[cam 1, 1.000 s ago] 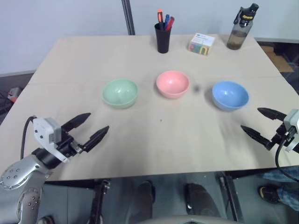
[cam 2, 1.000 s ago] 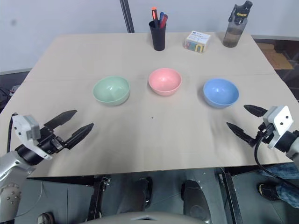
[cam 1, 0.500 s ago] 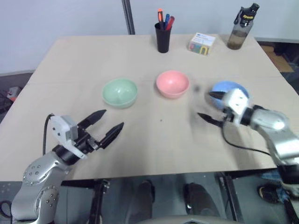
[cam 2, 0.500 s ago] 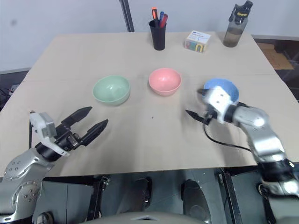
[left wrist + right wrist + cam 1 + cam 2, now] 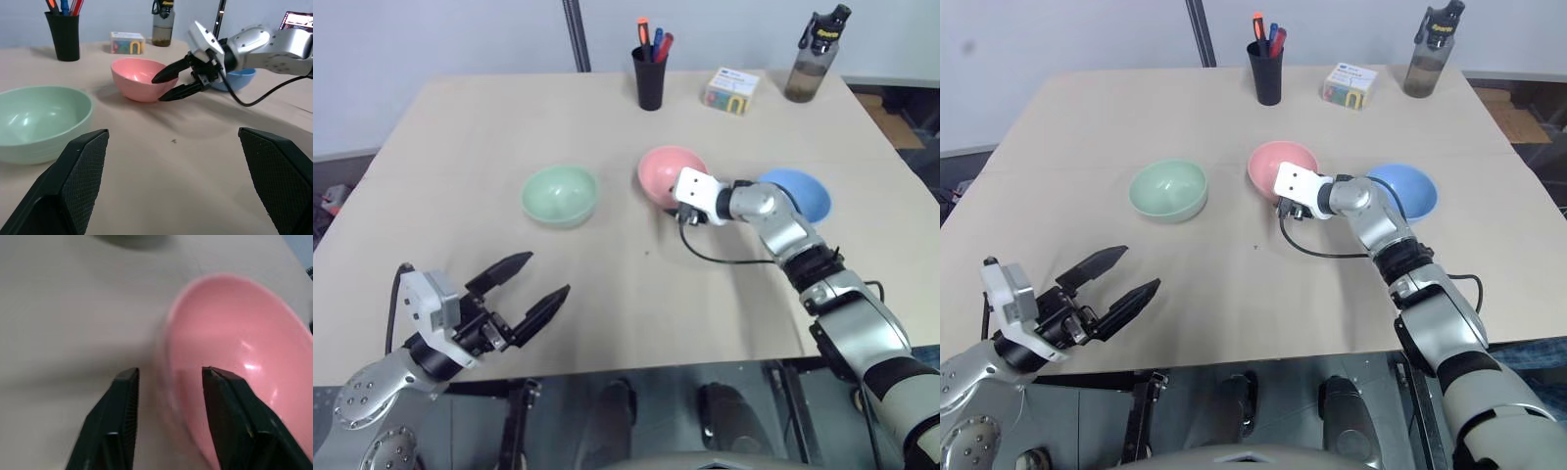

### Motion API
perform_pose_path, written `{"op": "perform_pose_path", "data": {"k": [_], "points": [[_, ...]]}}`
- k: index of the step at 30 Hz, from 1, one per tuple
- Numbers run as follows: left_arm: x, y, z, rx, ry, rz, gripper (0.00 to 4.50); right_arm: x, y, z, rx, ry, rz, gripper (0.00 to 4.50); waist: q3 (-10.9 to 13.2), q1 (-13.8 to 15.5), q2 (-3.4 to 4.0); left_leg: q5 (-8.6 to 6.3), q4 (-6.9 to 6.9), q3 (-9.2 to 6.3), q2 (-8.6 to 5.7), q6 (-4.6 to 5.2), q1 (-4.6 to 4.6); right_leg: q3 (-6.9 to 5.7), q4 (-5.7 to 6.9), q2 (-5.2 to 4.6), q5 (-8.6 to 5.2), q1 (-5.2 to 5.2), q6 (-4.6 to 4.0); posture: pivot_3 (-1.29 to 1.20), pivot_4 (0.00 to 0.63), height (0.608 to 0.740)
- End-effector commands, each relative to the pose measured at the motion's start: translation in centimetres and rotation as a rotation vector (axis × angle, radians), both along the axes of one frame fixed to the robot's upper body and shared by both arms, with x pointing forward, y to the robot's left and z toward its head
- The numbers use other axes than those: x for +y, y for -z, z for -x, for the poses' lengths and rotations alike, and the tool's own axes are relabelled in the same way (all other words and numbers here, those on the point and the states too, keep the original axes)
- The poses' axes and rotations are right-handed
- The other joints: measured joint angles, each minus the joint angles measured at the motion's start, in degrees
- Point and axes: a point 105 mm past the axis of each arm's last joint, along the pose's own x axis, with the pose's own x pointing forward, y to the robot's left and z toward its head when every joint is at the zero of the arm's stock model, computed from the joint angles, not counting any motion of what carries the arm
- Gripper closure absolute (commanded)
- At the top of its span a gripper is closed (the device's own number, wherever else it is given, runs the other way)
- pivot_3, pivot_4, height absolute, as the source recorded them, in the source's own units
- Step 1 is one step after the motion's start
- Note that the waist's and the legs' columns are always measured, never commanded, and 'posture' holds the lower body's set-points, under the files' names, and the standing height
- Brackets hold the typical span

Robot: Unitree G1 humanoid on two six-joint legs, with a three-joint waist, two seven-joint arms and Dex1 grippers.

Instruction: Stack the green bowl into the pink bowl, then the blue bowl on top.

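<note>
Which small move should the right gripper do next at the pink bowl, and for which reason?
Probably close a little more. The right gripper stands at the near rim of the pink bowl, one finger inside and one outside, with a gap left at the wall. The green bowl sits apart, untouched.

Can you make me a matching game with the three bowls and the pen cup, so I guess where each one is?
Things:
1. green bowl
2. pink bowl
3. blue bowl
4. black pen cup

Places:
A. at the table's far edge
B. partly behind the robot's right arm
C. alone on the robot's left side of the bowl row
D. its rim between the right claw's fingers

Pairs: 1-C, 2-D, 3-B, 4-A
</note>
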Motion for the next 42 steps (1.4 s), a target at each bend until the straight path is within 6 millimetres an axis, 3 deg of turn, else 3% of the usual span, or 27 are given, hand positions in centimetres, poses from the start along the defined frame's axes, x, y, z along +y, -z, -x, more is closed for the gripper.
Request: {"op": "perform_pose_path", "data": {"k": [1, 2, 8, 14, 18, 19, 20, 21, 22, 28, 33, 37, 42], "points": [[-0.4, -1.5, 0.5, -0.072, 0.007, -0.013, 0.0, 1.2, -1.8, -0.2, -0.104, -0.061, 0.019, 3.99, 0.0, -0.01, 0.0, 0.0, 0.0, 0.01, 0.0, 0.0, 0.0, 0.01, 0.06, 0.01, 0.0, -0.02, 0.0, 0.0, 0.15, 0.74], [-0.4, -1.5, 0.5, -0.073, 0.006, -0.013, 0.0, 1.3, -1.9, -0.1, -0.114, -0.074, 0.024, 4.33, 0.0, 0.02, 0.0, 0.0, 0.0, 0.0, 0.01, 0.0, 0.0, 0.01, 0.13, 0.02, -0.01, -0.05, -0.01, 0.0, 0.15, 0.74], [-0.5, -1.2, 0.0, -0.07, -0.001, -0.013, 0.0, 1.5, -2.8, 2.1, -0.072, -0.199, -0.003, 4.33, 0.01, 0.26, 0.0, 0.01, 0.01, -0.01, 0.03, -0.01, 0.0, 0.03, 0.22, 0.04, -0.01, -0.06, -0.01, 0.0, 0.15, 0.74], [-0.1, -0.6, -1.3, -0.053, -0.045, -0.033, 0.0, -1.3, -0.5, 8.6, 0.135, -0.353, 0.108, 4.33, 0.01, 0.92, 0.0, 0.01, 0.04, -0.03, 0.02, -0.01, 0.0, 0.03, 0.24, 0.04, -0.02, -0.04, 0.0, 0.0, 0.15, 0.74], [-0.1, -0.3, -2.2, -0.045, -0.058, -0.047, 0.0, -2.1, 0.4, 11.1, 0.253, -0.343, 0.126, 4.33, -0.01, 0.4, -0.02, 0.01, 0.08, 0.01, 0.02, -0.01, 0.04, 0.05, 0.33, 0.03, -0.08, -0.06, 0.11, 0.0, 0.15, 0.74], [-0.2, -0.2, -2.4, -0.042, -0.061, -0.052, 0.0, -2.0, 0.5, 11.1, 0.253, -0.32, 0.115, 3.75, -0.04, 0.14, -0.07, 0.01, 0.1, 0.01, 0.05, -0.01, 0.1, 0.05, 0.39, 0.05, -0.11, -0.05, 0.14, 0.0, 0.15, 0.74], [-0.2, -0.2, -2.8, -0.041, -0.074, -0.054, 0.0, -1.9, 0.5, 11.1, 0.252, -0.308, 0.11, 3.63, -0.04, 0.08, -0.07, 0.01, 0.11, 0.02, 0.13, -0.01, 0.13, 0.07, 0.39, 0.15, -0.13, -0.05, 0.18, 0.0, 0.15, 0.74], [-0.1, -0.2, -3.0, -0.04, -0.087, -0.061, 0.0, -1.8, 0.5, 11.1, 0.247, -0.306, 0.105, 3.05, -0.04, 0.19, -0.07, 0.02, 0.15, 0.02, 0.2, -0.02, 0.13, 0.08, 0.4, 0.23, -0.13, -0.05, 0.17, 0.0, 0.15, 0.74], [-0.1, -0.2, -3.2, -0.037, -0.095, -0.066, 0.0, -1.6, 0.4, 11.1, 0.245, -0.301, 0.093, 2.77, -0.04, 0.25, -0.07, 0.03, 0.16, 0.0, 0.25, -0.04, 0.15, 0.06, 0.46, 0.28, -0.12, -0.05, 0.16, 0.0, 0.15, 0.74], [0.8, 0.3, -5.7, -0.036, -0.32, -0.269, 0.0, -0.8, -1.1, 11.8, 0.208, -0.28, -0.019, 0.08, -0.04, 0.47, -0.09, 0.05, 0.19, 0.0, 0.28, -0.08, 0.07, 0.07, 0.42, 0.33, -0.09, -0.07, 0.13, 0.0, 0.15, 0.74], [0.4, -1.0, -8.0, -0.052, -0.418, -0.465, 0.0, -0.5, -4.2, 13.5, 0.182, -0.312, -0.241, 0.02, -0.02, 0.96, -0.15, 0.05, 0.18, -0.03, 0.27, -0.08, 0.0, 0.06, 0.41, 0.32, -0.09, -0.1, 0.13, 0.0, 0.15, 0.74], [-0.4, -1.1, -10.5, -0.014, -0.388, -0.738, 0.0, -1.0, -4.6, 13.8, 0.157, -0.29, -0.283, 0.02, -0.04, 1.13, -0.17, 0.06, 0.19, -0.08, 0.29, -0.1, 0.04, 0.02, 0.45, 0.4, -0.1, -0.1, 0.15, 0.0, 0.15, 0.74], [-1.9, -1.4, -13.3, 0.024, -0.367, -0.87, 0.0, -1.3, -5.1, 13.5, 0.119, -0.243, -0.321, 0.02, -0.03, 1.16, -0.19, 0.07, 0.19, -0.01, 0.29, -0.12, 0.01, 0.06, 0.45, 0.39, -0.09, -0.16, 0.16, 0.0, 0.15, 0.74]]}}
